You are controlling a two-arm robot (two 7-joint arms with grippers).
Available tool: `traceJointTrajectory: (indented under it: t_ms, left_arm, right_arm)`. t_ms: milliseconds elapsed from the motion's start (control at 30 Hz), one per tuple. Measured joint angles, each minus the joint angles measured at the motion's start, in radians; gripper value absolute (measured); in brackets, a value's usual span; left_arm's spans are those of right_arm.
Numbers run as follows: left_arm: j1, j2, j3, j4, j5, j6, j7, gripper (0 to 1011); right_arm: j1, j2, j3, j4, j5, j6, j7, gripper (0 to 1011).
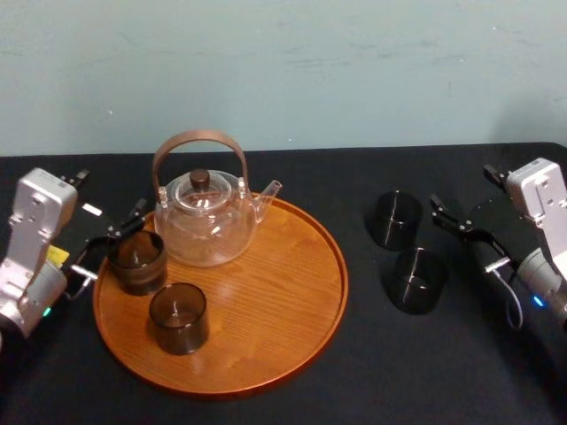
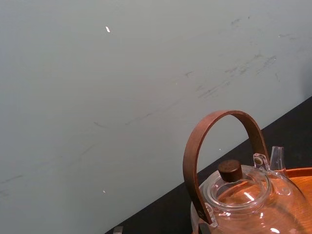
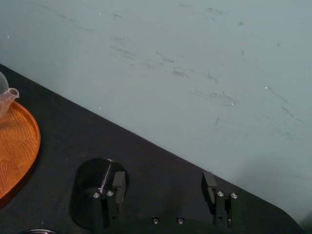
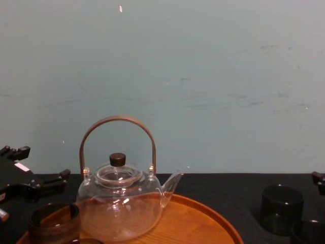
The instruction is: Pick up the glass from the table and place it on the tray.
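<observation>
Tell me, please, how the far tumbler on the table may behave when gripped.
Being glass, the far tumbler is probably rigid and brittle. Its smooth wall may slip in the open right gripper beside it. Short and wide, it likely resists tipping.

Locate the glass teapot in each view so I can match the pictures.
Head: teapot left of centre, on the tray's far side.
Left wrist: teapot close up, handle arching against the wall.
Right wrist: its spout tip above the tray rim.
Chest: teapot low, left of centre.
Shared landmark: the tray.

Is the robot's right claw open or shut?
Open. On the right claw the two fingers stand wide apart, nothing between them, near a dark glass.
</observation>
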Motion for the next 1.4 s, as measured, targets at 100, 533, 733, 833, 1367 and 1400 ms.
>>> traceJointTrajectory:
  t_ms: [100,533,733,833,1367,1400]
  left_arm:
    - [0.000,0.000,0.000,0.000,0.000,0.000,0.000,1001]
    - [0.000,0.000,0.000,0.000,0.000,0.000,0.000,1001]
    - [0.000,0.000,0.000,0.000,0.000,0.000,0.000,1001]
    - [0.000,0.000,0.000,0.000,0.000,0.000,0.000,1001]
    - [0.000,0.000,0.000,0.000,0.000,0.000,0.000,1001]
    - [0.000,0.000,0.000,0.000,0.000,0.000,0.000,1001]
  right_arm:
    - [0.000,0.000,0.000,0.000,0.000,0.000,0.000,1002]
    - [0.000,0.000,0.000,0.000,0.000,0.000,0.000,1002]
    - [0.000,0.000,0.000,0.000,0.000,0.000,0.000,1002]
    - [0.000,0.000,0.000,0.000,0.000,0.000,0.000,1002]
    - [0.000,0.000,0.000,0.000,0.000,0.000,0.000,1002]
    - [0.000,0.000,0.000,0.000,0.000,0.000,0.000,1002]
